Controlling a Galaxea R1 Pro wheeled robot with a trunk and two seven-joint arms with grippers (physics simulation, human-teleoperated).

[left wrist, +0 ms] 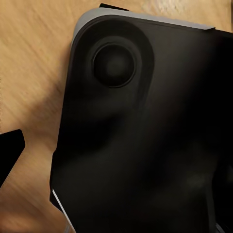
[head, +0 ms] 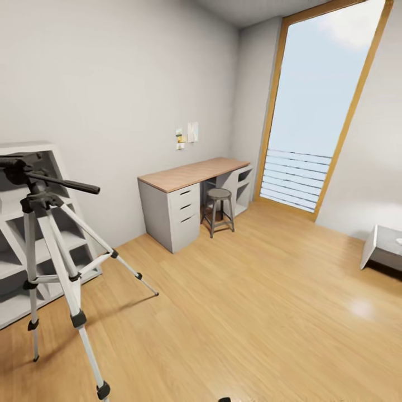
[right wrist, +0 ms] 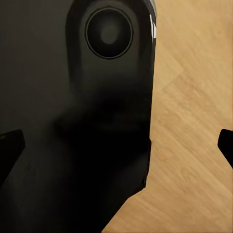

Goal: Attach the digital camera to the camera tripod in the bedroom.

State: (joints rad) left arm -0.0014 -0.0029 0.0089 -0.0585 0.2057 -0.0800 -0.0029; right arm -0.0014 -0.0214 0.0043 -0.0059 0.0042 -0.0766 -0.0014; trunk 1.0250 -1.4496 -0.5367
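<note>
From the head camera I looked into the bedroom (head: 240,312), with its light wood plank floor and pale grey walls. The camera tripod (head: 53,262) stood at the left of that view, its three thin silver legs spread on the floor, black feet down, and its black head with the long black handle (head: 64,183) pointing toward the middle of the room. Just behind it sat a white cube shelf (head: 22,251) against the wall. Farther along the same wall was a grey desk (head: 190,195) with a wooden top and drawers, and a round stool (head: 219,209) tucked beside it. A tall wood-framed window (head: 318,106) with a railing filled the far corner, and the corner of a grey piece of furniture (head: 382,245) showed at the right edge. I could not find the digital camera in any view.

In the left wrist view a large dark rounded robot body part (left wrist: 145,136) with a round socket covered most of the floor, and one dark fingertip (left wrist: 9,150) sat at the edge. The right wrist view showed a similar dark body part (right wrist: 77,116), with dark fingertips (right wrist: 225,145) at both edges, well apart and holding nothing. For the left fingers I could not tell how they stood.
</note>
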